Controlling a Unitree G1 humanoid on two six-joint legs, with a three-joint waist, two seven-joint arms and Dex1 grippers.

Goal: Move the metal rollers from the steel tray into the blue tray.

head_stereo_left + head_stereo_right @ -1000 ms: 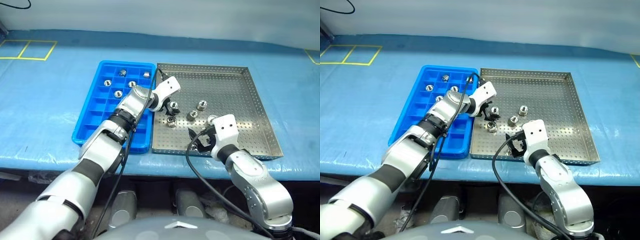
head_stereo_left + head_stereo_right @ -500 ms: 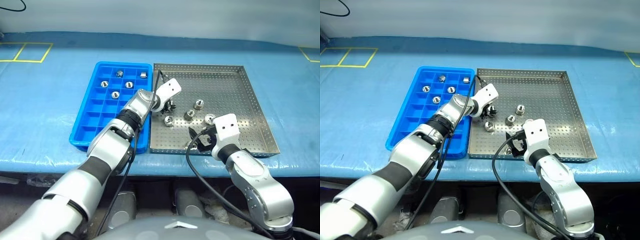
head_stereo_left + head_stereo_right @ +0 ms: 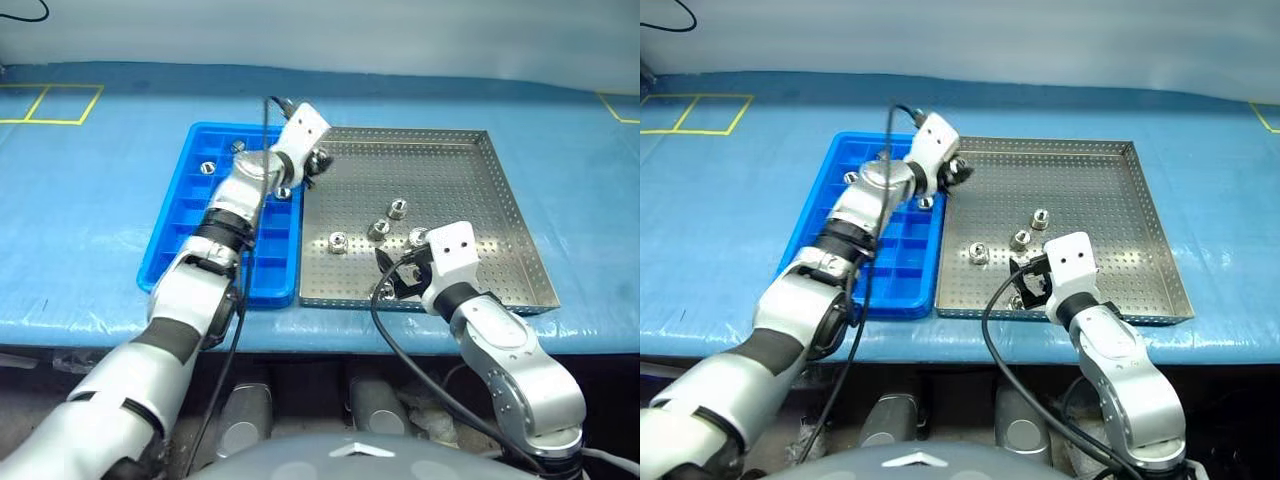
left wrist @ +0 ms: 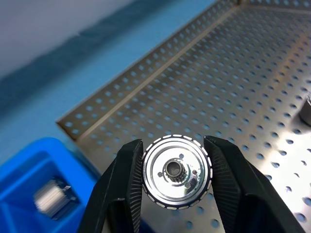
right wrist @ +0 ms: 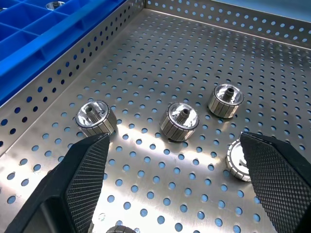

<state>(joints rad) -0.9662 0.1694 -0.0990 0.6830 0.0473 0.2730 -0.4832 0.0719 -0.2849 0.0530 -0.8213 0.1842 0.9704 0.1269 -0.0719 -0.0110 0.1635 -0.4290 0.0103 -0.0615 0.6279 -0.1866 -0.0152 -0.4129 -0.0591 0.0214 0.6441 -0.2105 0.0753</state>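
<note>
Lifted by left gripper (image 4: 174, 182), one roller (image 4: 176, 178); five rollers (image 5: 179, 121) left in steel tray (image 3: 470, 190).

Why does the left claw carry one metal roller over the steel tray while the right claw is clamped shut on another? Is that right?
Not quite. The left gripper does hold a metal roller above the steel tray, but the right gripper is open and empty, hovering above loose rollers on the tray, as the right wrist view shows.

A: What carries everything?

B: A long table (image 3: 90, 210) covered in a wrinkled blue sheet, with yellow tape lines (image 3: 50, 103) at its far left corner.

A: What lies directly on it?

B: A blue tray (image 3: 172, 260) on the left and a steel tray (image 3: 500, 200) on the right, side by side, edges touching.
</note>
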